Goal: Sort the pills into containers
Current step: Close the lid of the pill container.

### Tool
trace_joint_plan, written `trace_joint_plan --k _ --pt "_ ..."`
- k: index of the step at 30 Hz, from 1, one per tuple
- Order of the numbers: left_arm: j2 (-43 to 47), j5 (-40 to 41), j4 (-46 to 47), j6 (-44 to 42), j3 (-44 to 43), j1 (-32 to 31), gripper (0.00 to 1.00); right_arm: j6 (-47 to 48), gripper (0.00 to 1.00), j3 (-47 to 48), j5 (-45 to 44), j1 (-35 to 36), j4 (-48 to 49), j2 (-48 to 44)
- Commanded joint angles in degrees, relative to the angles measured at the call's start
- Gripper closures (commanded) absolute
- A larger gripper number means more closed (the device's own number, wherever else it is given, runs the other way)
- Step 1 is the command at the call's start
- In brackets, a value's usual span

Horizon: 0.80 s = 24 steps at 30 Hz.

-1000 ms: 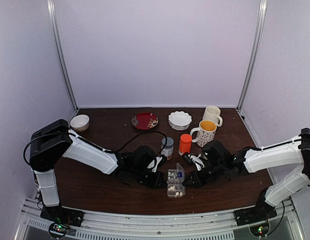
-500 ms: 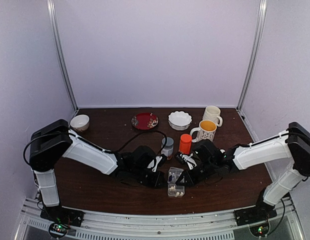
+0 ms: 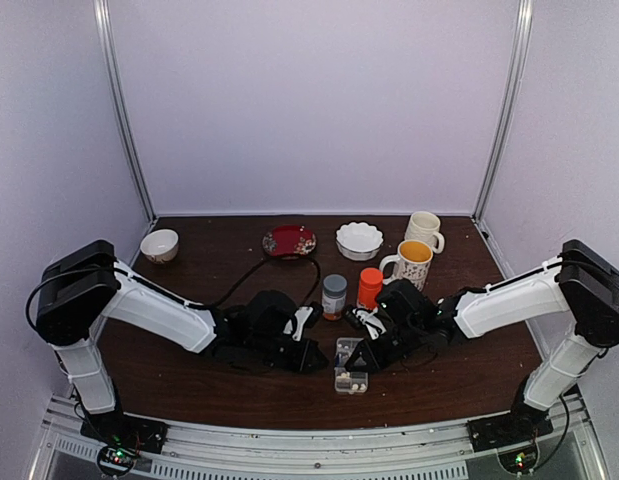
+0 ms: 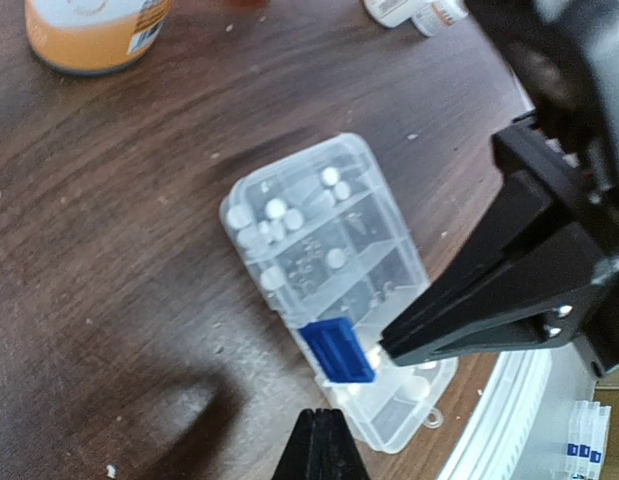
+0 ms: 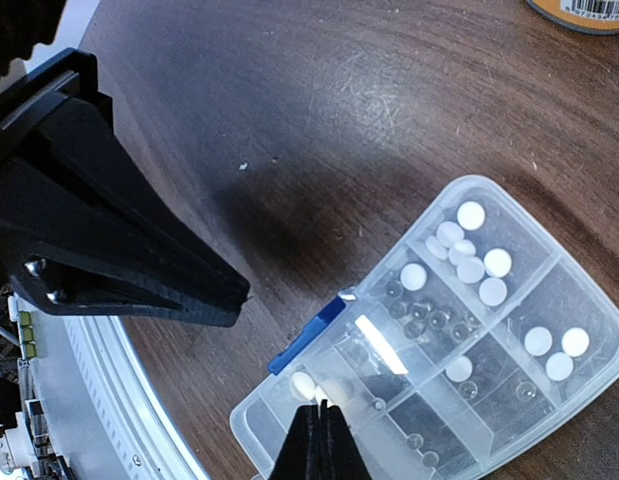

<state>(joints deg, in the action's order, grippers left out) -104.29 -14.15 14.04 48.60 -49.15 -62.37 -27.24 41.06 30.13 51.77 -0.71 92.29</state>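
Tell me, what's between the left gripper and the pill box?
Just a bare strip of table; the right wrist view shows it. The left gripper isn't touching the pill box.

A fixed camera sits high beyond the near edge of the dark table, looking down across all of it to the far edge. Each wrist camera hovers close above the near edge, aimed steeply down. Both show the clear pill box. The left view catches the right gripper, and the right view catches the left gripper.
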Motion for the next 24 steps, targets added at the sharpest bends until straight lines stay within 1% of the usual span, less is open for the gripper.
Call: trace_joint_plan --k 1,6,14,18,24 --pt "1.45 -2.05 7.29 -0.51 0.29 -0.25 0.99 0.09 1.0 -0.45 -2.71 0.27 -2.23 1.08" --pt "0.99 -3.97 9.77 -1.02 -0.67 -0.25 1.0 -0.07 1.0 -0.58 -3.96 0.26 -3.15 0.54" --pt "-2.63 -6.74 8.83 -2.01 -4.89 -0.3 1.0 -2.04 1.0 -2.19 -5.19 0.23 -1.37 -0.74" --pt "-4.56 -6.0 3.92 -2.1 -7.99 -0.29 1.0 -2.61 1.0 -2.83 -5.64 0.3 -0.92 -1.09" --pt "-5.64 -3.43 -0.98 -1.78 -9.66 -0.3 1.0 -3.17 1.0 -3.51 -6.1 0.27 -0.41 -1.62"
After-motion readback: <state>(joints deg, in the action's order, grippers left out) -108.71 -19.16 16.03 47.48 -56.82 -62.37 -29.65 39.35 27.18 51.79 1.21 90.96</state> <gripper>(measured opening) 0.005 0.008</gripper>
